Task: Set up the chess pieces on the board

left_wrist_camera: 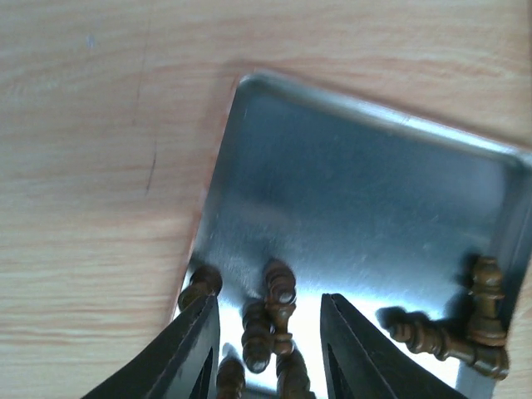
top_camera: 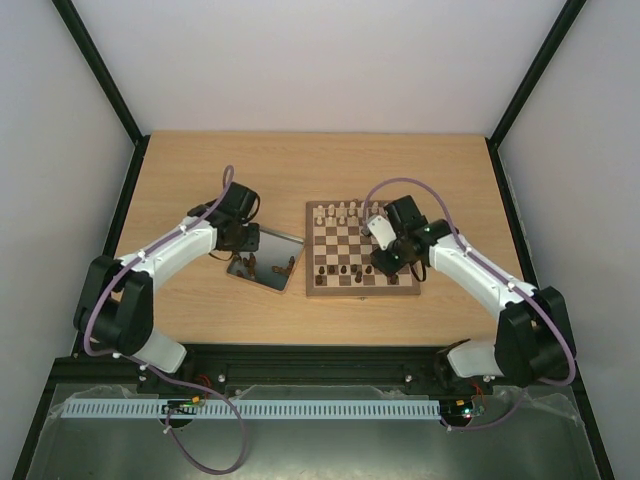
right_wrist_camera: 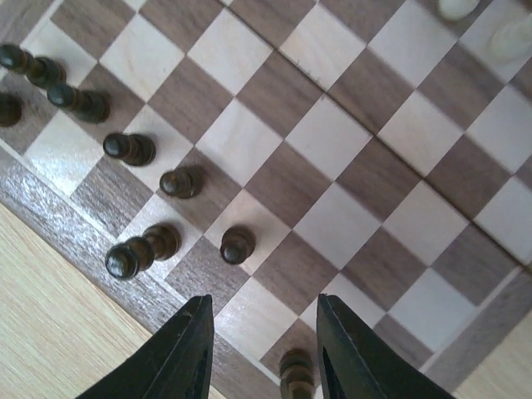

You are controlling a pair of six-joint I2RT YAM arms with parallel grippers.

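Likely the pick-up step: left jaws spread around dark brown wooden chess pieces [left_wrist_camera: 280,303] lying in the shiny metal tray [left_wrist_camera: 374,191], lower centre; closing on one comes next, while right jaws gape over the checked wooden board [right_wrist_camera: 332,166].

We could read no text, label, brand, number or sign in any view. The square wooden chessboard with dark brown and pale tan checks [top_camera: 352,250] and the shiny metal tray [top_camera: 275,245] showed us no legible markings.
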